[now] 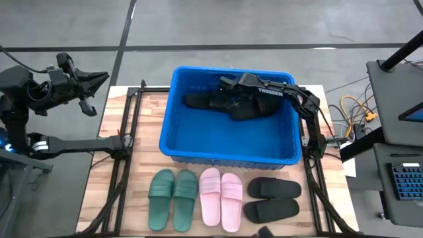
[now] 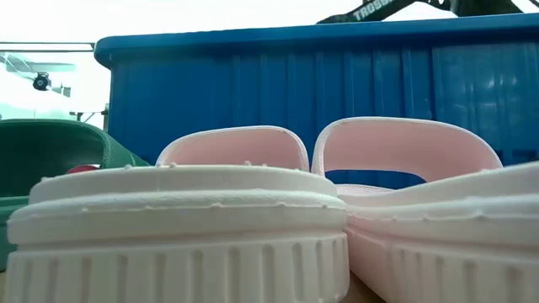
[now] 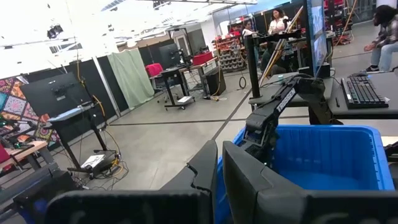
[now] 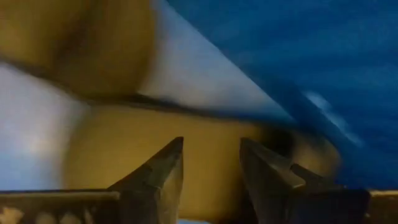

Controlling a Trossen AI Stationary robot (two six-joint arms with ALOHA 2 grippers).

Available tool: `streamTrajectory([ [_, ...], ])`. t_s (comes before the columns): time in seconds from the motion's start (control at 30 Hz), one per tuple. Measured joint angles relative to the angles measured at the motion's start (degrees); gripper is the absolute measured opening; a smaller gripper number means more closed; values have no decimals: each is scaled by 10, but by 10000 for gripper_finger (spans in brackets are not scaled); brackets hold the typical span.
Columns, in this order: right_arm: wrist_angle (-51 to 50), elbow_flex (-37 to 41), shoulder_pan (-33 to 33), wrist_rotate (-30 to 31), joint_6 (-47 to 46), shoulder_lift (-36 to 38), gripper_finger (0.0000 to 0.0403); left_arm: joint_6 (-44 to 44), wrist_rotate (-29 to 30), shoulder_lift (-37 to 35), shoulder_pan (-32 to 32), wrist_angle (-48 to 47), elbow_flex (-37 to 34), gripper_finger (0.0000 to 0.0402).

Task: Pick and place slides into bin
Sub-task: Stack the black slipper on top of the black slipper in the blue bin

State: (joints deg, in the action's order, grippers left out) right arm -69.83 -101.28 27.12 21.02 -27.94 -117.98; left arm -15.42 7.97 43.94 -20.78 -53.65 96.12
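Observation:
Two black slides [image 1: 198, 100] [image 1: 250, 110] lie on the floor of the blue bin [image 1: 228, 157], toward its far wall. My right gripper [image 1: 228, 84] [image 4: 211, 146] hangs over them inside the bin, pointing steeply down, partly open and closing. On the table in front of the bin a dark green pair [image 1: 173, 198], a pink pair [image 1: 221, 197] and a black pair [image 1: 272, 199] rest sole down. My left gripper [image 1: 89, 86] [image 3: 217, 163] waits shut, raised beyond the table's left edge.
The bin's tall walls [image 2: 303, 93] stand close around my right gripper. In the low view the pink slides [image 2: 253, 210] fill the foreground. Black frame rails [image 1: 125, 165] run along both table sides. Desks and a keyboard [image 1: 404, 182] sit to the right.

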Motion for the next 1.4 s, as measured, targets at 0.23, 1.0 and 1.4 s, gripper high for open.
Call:
streamTrajectory([
  [0.23,164,0,-33,-106,90,23,128,0,0,0,0,0,0,11],
  [1.0,89,46,-53,-236,299,-15,9,0,0,-2,0,0,0,11],
  [1.4,154,113,-60,-167,322,-15,8,1,0,-2,0,0,0,11],
])
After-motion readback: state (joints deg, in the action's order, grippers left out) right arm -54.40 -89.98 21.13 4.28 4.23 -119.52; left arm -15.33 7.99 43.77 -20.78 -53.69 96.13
